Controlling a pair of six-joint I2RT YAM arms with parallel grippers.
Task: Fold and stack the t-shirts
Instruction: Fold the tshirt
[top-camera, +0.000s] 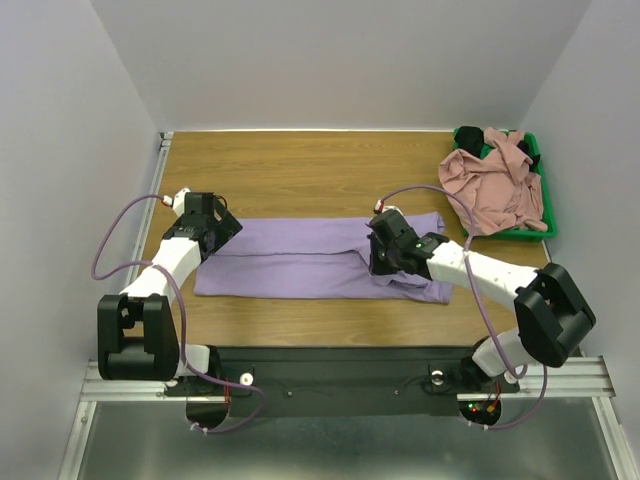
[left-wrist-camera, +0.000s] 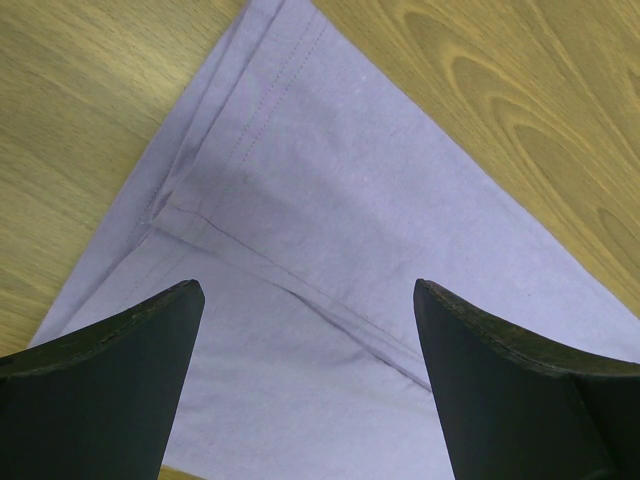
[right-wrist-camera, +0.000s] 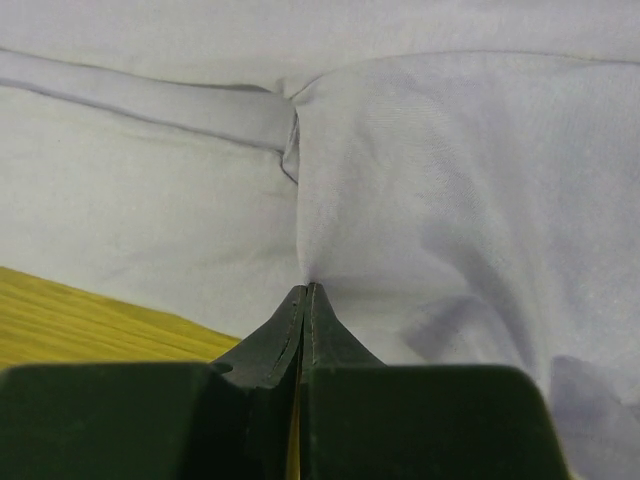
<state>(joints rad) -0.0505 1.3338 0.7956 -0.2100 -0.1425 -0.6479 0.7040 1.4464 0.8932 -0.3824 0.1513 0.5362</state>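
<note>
Left arm (top-camera: 165, 262) is extended forward from its base, with the left gripper (left-wrist-camera: 305, 290) pointed down and its fingers (left-wrist-camera: 120, 350) spread wide apart. Right arm (top-camera: 480, 270) is reached inward toward the centre. The right gripper (right-wrist-camera: 305, 292) is angled low, fingertips pressed together on a pinched fold of the lavender t-shirt (right-wrist-camera: 430, 180).

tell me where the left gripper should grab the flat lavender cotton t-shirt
Probably the stitched hem corner at the left end of the lavender cotton t-shirt, coming from above. It lies flat on the wooden table, layers doubled there, bare wood beside it, and the open left gripper hangs over that end.
</note>
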